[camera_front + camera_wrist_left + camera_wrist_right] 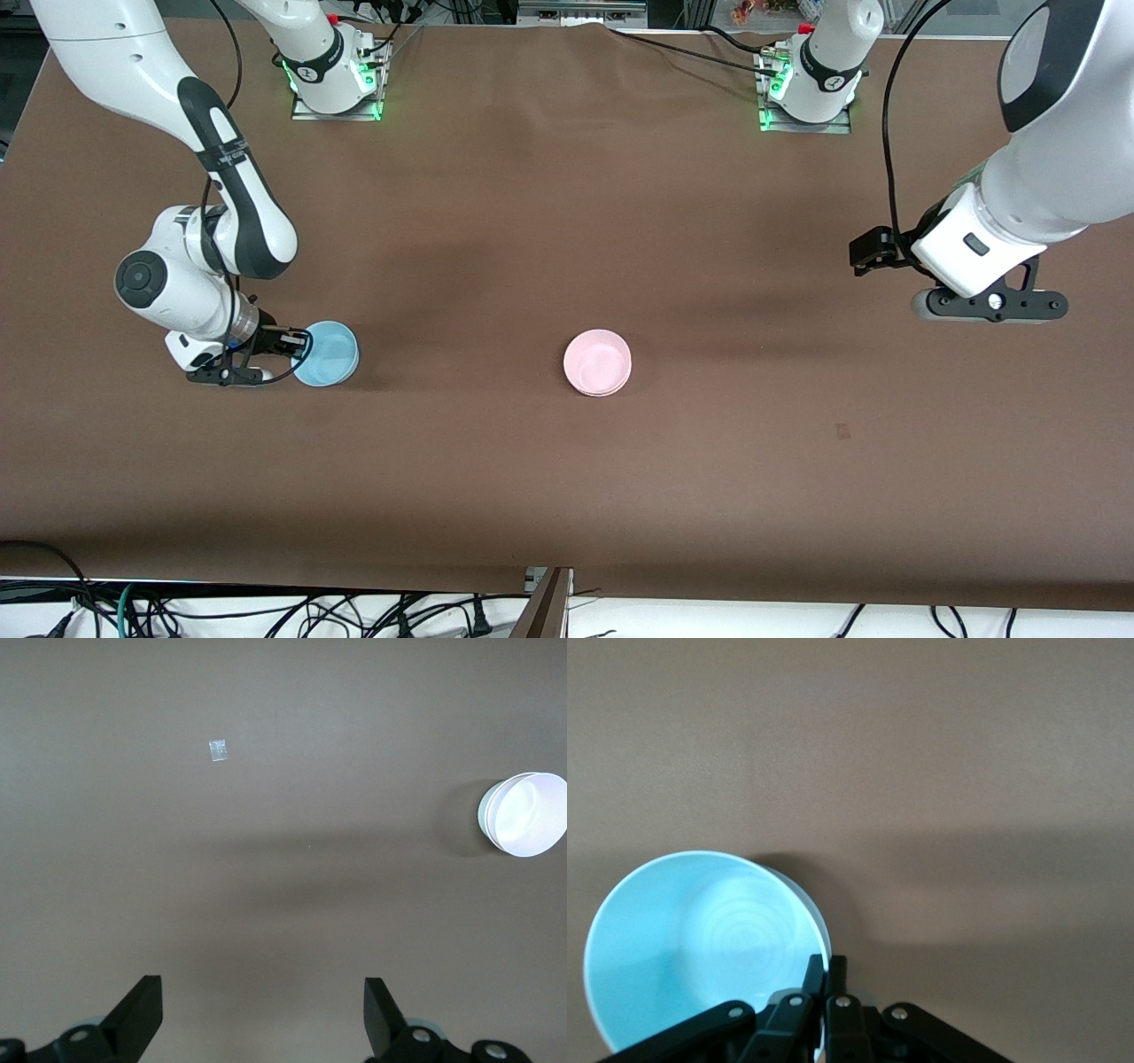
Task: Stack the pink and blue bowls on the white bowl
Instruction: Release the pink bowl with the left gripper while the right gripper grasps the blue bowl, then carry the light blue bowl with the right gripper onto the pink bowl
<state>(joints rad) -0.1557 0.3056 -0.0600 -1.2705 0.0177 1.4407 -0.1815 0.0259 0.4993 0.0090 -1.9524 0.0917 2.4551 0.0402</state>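
Pink bowl (597, 361) stacked on white bowl (611, 387), mid-table.

The bowls number 3: 1 light blue bowl (326, 354) (700, 948), 1 pale pink bowl (597, 357) (530, 813) at its 3 o'clock in the front view, and 1 white bowl (604, 391) (485, 815), of which only the rim and outer wall show under the pink one. That makes 1 stack of 2 bowls and 1 single bowl. There are 2 Franka arms on 2 bases, at 11 and 1 o'clock of the pink bowl, and 2 two-finger grippers: the right gripper (297, 344) (826, 967) and the left gripper (988, 303) (263, 997). 1 small scrap of tape (842, 431) (218, 750) lies at 4 o'clock of the stack, on 1 brown table (567, 496).
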